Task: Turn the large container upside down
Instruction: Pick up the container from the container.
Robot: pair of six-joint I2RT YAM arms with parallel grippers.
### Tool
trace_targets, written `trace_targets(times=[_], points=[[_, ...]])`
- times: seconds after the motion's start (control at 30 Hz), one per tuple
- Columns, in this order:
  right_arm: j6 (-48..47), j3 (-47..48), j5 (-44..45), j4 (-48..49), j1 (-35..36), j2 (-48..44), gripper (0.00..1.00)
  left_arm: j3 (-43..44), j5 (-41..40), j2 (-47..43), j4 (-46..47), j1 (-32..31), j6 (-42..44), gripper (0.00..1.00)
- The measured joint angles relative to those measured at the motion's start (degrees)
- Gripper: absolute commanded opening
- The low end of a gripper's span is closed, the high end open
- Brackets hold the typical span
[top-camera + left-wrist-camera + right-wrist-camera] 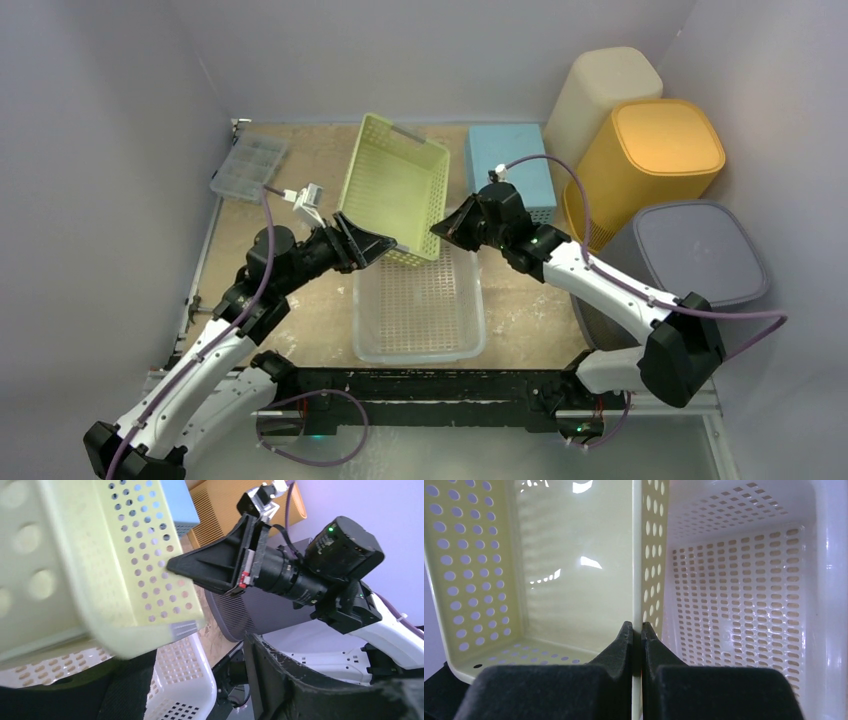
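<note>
The large container (395, 185) is a pale yellow-green perforated basket, held tilted in the air over a white basket (470, 345). My right gripper (445, 228) is shut on its right side wall; in the right wrist view the two fingers (624, 640) pinch the thin wall (637, 555), with the basket's inside (574, 570) to the left. My left gripper (370, 243) is at the container's lower left corner. In the left wrist view its jaws (195, 655) stand wide apart with the basket's corner (175, 627) above them, and the right finger (300, 680) is clear of it.
The white basket (734, 595) sits on the table straight below. To the right stand a blue box (510, 165), a cream bin (605, 90), an orange bin (655, 150) and a grey bin (690, 250). A clear compartment box (248, 165) lies at back left. Walls close in on three sides.
</note>
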Motion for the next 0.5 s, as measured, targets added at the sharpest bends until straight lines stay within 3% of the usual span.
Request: trace_targets(times=[0.3, 0.5], points=[[0.66, -1.16, -3.37, 4.72, -0.07, 2.51, 0.0, -0.5, -3.08, 2.25, 3.91, -2.23, -0.79, 0.53], [1.01, -1.6, -5.55, 7.15, -0.22, 3.85, 0.0, -0.55, -5.6, 3.3, 4.87, -2.54, -0.74, 0.39]])
